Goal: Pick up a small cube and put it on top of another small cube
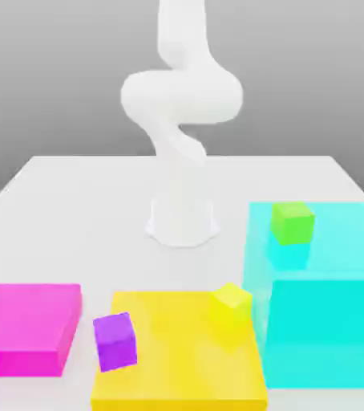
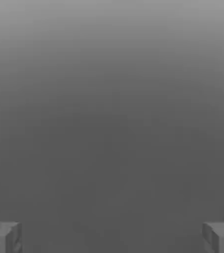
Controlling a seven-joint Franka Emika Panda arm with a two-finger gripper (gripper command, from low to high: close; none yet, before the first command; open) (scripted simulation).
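Your hand [image 2: 112, 238] is released, fingers wide apart, grasping no cube. Arm [image 1: 182, 96] upright at the back of the white counter [image 1: 113, 217]. You've got a green cube [image 1: 292, 223] on top of the tall cyan block [image 1: 325, 321], exterior view's right. Yellow cube [image 1: 231, 306] on the flat yellow block [image 1: 181, 353], near the cyan one. Purple cube [image 1: 115, 342], tilted, at the yellow block's edge on the exterior view's left. Flat magenta block [image 1: 29, 321] further left there. None of these cubes stacked on another.

The arm [image 1: 182, 96] is smooth white, with rounded, bulging segments.
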